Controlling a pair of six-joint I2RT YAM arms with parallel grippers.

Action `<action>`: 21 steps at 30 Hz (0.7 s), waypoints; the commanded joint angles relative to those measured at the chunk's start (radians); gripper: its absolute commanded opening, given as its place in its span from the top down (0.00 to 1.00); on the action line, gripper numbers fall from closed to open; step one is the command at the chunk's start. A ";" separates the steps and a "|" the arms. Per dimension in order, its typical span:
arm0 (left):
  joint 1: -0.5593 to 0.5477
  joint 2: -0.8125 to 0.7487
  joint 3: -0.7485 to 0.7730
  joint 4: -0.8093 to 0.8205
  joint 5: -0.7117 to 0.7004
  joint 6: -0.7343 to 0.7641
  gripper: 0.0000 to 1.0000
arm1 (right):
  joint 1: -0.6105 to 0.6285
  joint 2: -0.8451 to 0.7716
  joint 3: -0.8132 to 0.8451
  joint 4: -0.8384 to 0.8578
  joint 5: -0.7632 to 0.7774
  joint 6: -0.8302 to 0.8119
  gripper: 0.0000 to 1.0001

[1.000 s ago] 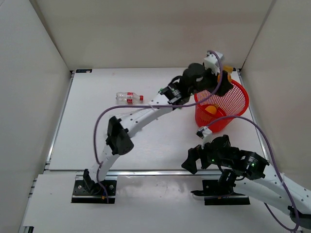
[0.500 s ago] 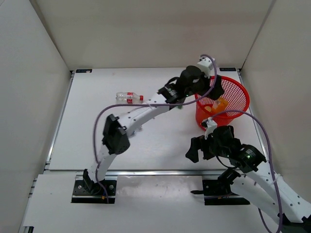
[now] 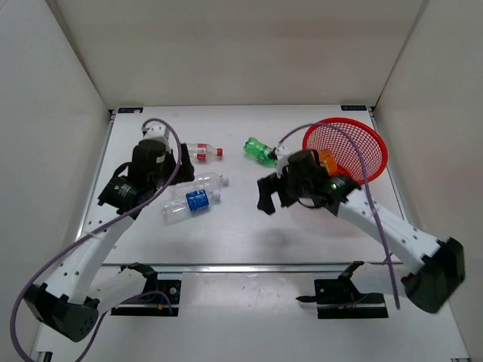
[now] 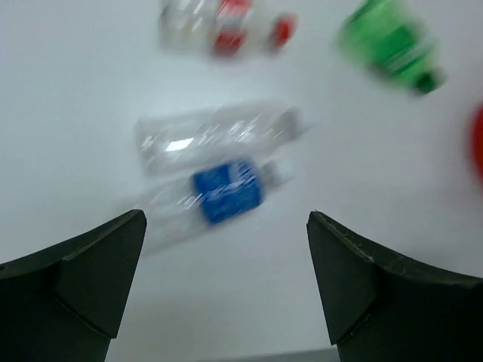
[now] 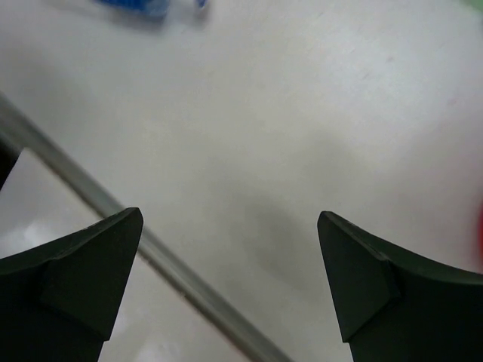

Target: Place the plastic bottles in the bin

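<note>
Four plastic bottles lie on the white table: a red-label one [image 3: 205,151] [image 4: 226,19], a green one [image 3: 260,151] [image 4: 389,45], a plain clear one [image 3: 204,182] [image 4: 219,136] and a blue-label one [image 3: 189,205] [image 4: 223,196]. An orange bottle [image 3: 326,160] lies inside the red mesh bin [image 3: 343,122] at the back right. My left gripper [image 3: 179,170] [image 4: 226,219] is open and empty, above the table just left of the clear and blue-label bottles. My right gripper [image 3: 268,197] [image 5: 230,215] is open and empty over bare table, left of the bin.
The metal rail [image 3: 249,266] [image 5: 151,249] runs along the table's near edge. White walls close in the left, back and right sides. A sliver of the bin's red rim [image 4: 478,151] shows at the left wrist view's right edge.
The left arm has left the bin and is back at the table's left. The right arm has reached out to the middle. Green, clear and blue-label bottles now lie on the table.
</note>
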 commanded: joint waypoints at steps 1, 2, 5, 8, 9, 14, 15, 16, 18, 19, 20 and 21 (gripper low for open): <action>0.039 -0.021 -0.119 -0.281 -0.139 0.011 0.01 | -0.113 0.191 0.172 0.135 -0.026 -0.040 0.02; 0.062 -0.047 -0.151 -0.305 -0.125 0.033 0.01 | -0.121 0.277 0.242 0.135 -0.022 -0.069 0.02; 0.122 -0.110 -0.198 -0.322 -0.058 0.091 0.01 | -0.128 0.457 0.361 0.176 0.036 -0.140 0.01; 0.119 -0.155 -0.192 -0.356 -0.036 0.084 0.01 | -0.170 0.652 0.567 0.164 0.149 -0.200 0.01; 0.119 -0.164 -0.195 -0.373 -0.009 0.084 0.01 | -0.174 0.739 0.603 0.158 0.162 -0.227 0.01; 0.084 -0.210 -0.221 -0.421 0.074 0.056 0.01 | -0.214 1.050 1.010 0.008 0.218 -0.267 0.01; 0.080 -0.213 -0.226 -0.433 0.086 0.058 0.01 | -0.208 1.122 1.090 -0.009 0.241 -0.284 0.01; 0.086 -0.213 -0.217 -0.430 0.082 0.067 0.02 | -0.211 1.184 1.131 -0.047 0.285 -0.290 0.01; 0.101 -0.207 -0.209 -0.439 0.074 0.077 0.02 | -0.211 1.282 1.285 -0.118 0.296 -0.303 0.01; 0.101 -0.202 -0.200 -0.444 0.070 0.085 0.02 | -0.208 1.323 1.315 -0.162 0.316 -0.301 0.01; 0.106 -0.202 -0.197 -0.442 0.070 0.087 0.01 | -0.204 1.348 1.376 -0.199 0.319 -0.307 0.01; 0.103 -0.198 -0.191 -0.445 0.067 0.090 0.02 | -0.203 1.388 1.420 -0.230 0.319 -0.309 0.00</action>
